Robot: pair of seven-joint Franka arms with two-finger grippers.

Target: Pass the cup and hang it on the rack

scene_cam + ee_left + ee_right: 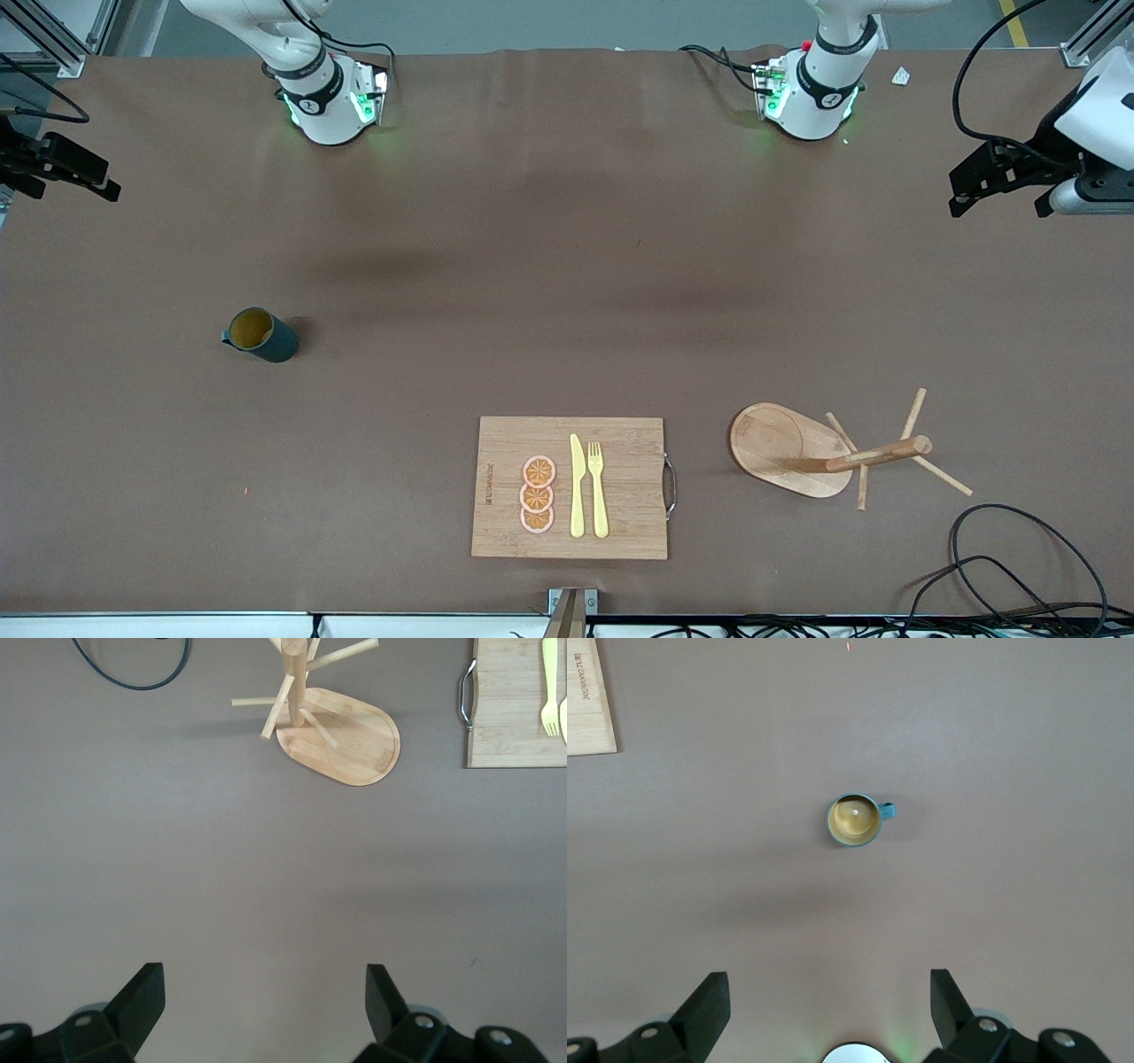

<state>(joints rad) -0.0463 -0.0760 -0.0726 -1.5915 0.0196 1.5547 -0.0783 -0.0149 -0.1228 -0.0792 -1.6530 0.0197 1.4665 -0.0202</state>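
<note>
The dark teal cup (261, 335) stands upright on the brown table toward the right arm's end, its yellowish-brown inside showing and its handle turned to that end. The right wrist view looks straight down on it (855, 819). The wooden rack (780, 447) stands toward the left arm's end, nearer the front camera, pegs bare; it also shows in the left wrist view (341, 726). My right gripper (830, 992) is open and empty, high over the table between its base and the cup. My left gripper (266, 992) is open and empty, high over bare table, well apart from the rack.
A bamboo cutting board (620, 461) lies between cup and rack near the front edge, carrying three orange slices (537, 494), a yellow knife (577, 486) and a fork (598, 487). Black cables (1019, 567) loop at the front corner by the rack.
</note>
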